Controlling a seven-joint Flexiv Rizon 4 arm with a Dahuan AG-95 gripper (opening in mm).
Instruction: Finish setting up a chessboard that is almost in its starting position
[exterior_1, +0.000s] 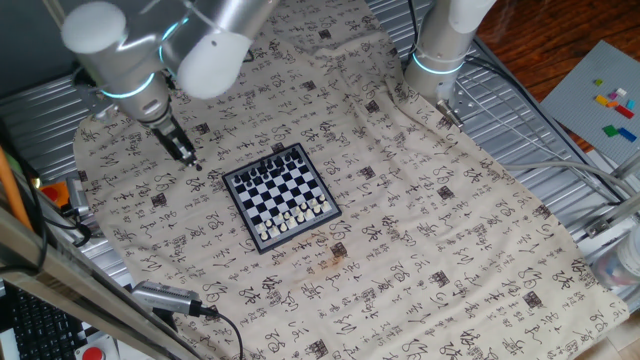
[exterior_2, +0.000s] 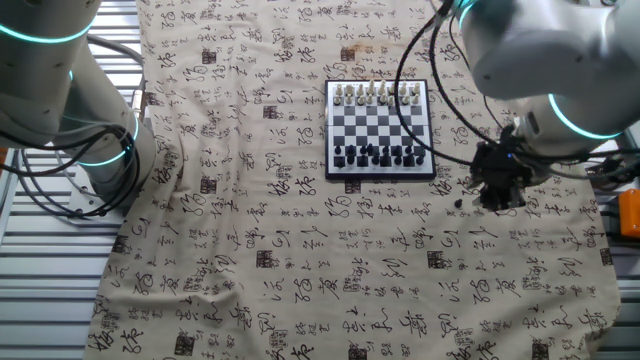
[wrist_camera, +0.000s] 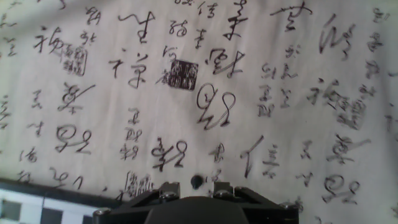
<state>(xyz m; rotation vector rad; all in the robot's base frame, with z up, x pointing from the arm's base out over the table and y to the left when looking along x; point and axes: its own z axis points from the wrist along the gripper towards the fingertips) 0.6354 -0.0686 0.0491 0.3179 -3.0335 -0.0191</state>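
A small dark piece (wrist_camera: 196, 181) lies on the cloth below the narrowly parted claw (exterior_1: 192, 157) tips, just beside the chessboard (exterior_1: 281, 196).

The bench (exterior_1: 500, 170), of ribbed grey metal, is covered by a beige cloth with black calligraphy (exterior_1: 420, 230). On this cloth, near the claw (exterior_1: 192, 160) and beside it, lies the small square black-and-white chessboard with dark frame (exterior_1: 280, 195). A tiny dark piece (wrist_camera: 196, 182) lies on the cloth just at the claw tips.
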